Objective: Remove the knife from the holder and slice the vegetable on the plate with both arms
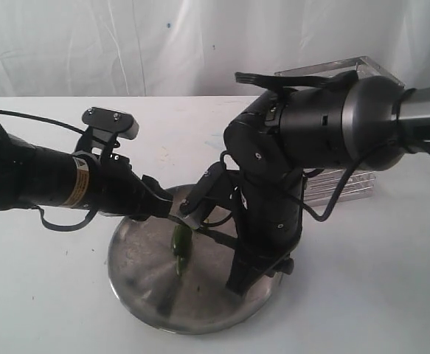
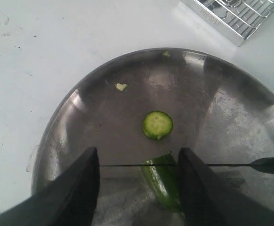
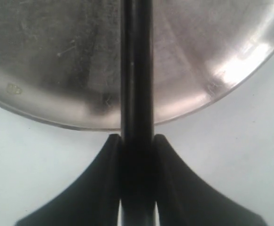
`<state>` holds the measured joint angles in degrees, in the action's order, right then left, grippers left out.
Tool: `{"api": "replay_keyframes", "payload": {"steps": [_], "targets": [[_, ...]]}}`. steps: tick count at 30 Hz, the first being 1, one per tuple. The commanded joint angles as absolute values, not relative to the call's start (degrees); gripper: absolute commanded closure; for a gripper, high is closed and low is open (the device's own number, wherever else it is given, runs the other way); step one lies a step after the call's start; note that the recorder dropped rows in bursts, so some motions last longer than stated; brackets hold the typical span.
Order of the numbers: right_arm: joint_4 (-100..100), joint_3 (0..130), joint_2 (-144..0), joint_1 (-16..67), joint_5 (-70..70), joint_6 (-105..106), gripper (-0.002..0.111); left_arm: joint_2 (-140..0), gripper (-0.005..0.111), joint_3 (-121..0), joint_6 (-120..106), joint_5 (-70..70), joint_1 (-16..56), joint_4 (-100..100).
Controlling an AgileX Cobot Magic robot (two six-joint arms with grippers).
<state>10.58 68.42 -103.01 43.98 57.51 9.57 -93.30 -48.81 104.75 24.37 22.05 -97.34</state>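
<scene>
The steel plate [image 1: 137,284] lies at the front centre, with the green vegetable [image 1: 179,245] on it. In the left wrist view the vegetable [image 2: 164,183] rests against one finger [image 2: 200,188], and a wide gap separates it from the other finger [image 2: 75,190]. My left gripper [image 2: 139,157] is open and straddles it. The knife blade [image 2: 122,165] shows edge-on as a thin line across the vegetable's cut end. A round cut slice [image 2: 157,125] lies just beyond. My right gripper [image 3: 137,141] is shut on the knife's black handle [image 3: 137,70] at the plate's rim [image 3: 57,120].
The wire holder [image 1: 351,184] stands at the back right, mostly hidden behind the right arm [image 1: 325,125]; one corner of the holder [image 2: 235,16] shows in the left wrist view. A small pale scrap [image 2: 121,86] lies on the plate. White tabletop [image 1: 362,295] surrounds the plate.
</scene>
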Motion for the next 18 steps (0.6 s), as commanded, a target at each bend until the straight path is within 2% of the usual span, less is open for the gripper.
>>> {"api": "replay_keyframes", "payload": {"steps": [1,18], "targets": [[12.0,68.6,-102.6,44.0,56.7,10.2,0.108,-92.6,0.052,-48.7,105.6,23.8,21.8,-98.5],[12.6,68.6,-104.7,44.0,55.6,10.2,0.108,-92.6,0.052,-48.7,106.2,24.3,21.8,-98.9]]}}
